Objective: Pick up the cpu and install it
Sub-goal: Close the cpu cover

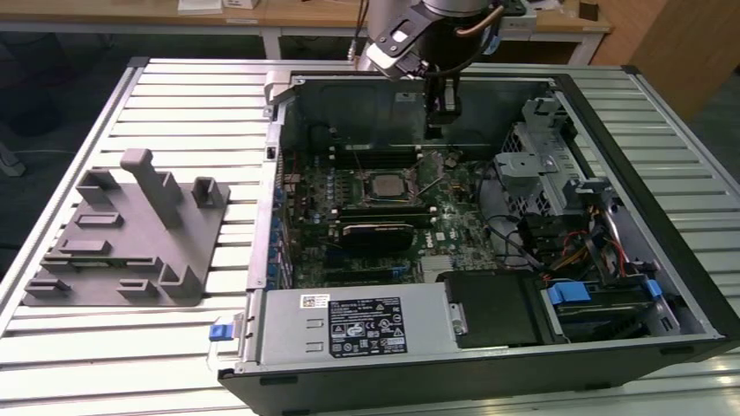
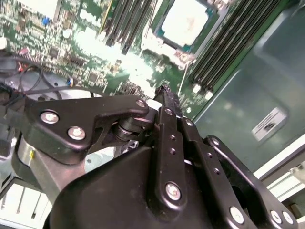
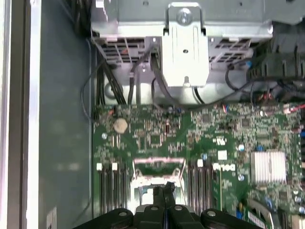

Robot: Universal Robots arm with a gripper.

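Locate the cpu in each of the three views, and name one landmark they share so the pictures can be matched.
Exterior view: the cpu sits at the middle of the motherboard.
Second wrist view: the bright square beyond the tip of the gripper.
First wrist view: hard to tell; it may be the pale patch by the gripper's tip.
Shared landmark: the memory slots flanking it on both sides.

The cpu has a shiny silver metal top. The gripper looks matt black, with bright metal screws. The table is pale ribbed metal. The grey fixture looks like matt plastic.
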